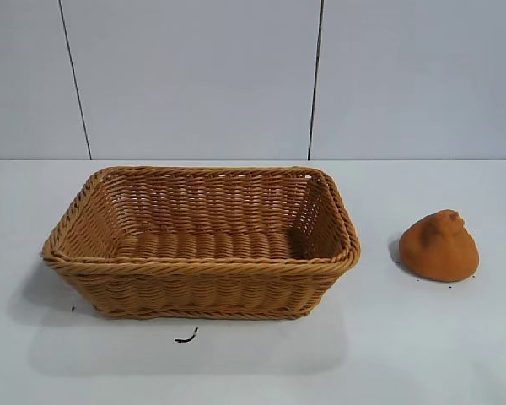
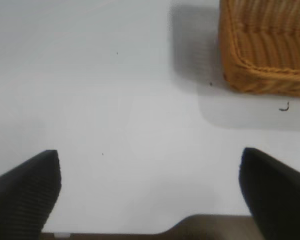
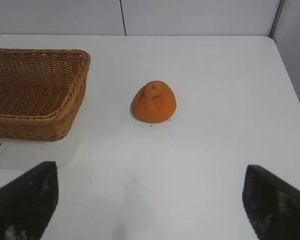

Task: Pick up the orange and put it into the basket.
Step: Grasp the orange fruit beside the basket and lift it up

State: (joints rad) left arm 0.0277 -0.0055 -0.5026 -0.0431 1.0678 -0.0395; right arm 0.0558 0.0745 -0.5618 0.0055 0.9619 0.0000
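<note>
Exterior: the orange [image 1: 439,246] sat on the counter [image 1: 422,337] just beside the empty basket [image 1: 201,266]; neither of my arms showed.
Left wrist: my left gripper [image 2: 150,192], jaws wide, empty; basket corner only.
Right wrist: my right gripper [image 3: 150,200], jaws wide, faced the orange; it looked matte, light, maybe squashy. I'd pinch the broad base.

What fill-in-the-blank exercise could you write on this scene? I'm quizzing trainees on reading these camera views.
1. The orange sits on the ____, not in the basket.
2. In the exterior view, the orange lies to the ____ of the basket.
3. Both the left gripper and the right gripper have their jaws ____.
4. The basket holds ____.

Missing words: table; right; open; nothing
</note>
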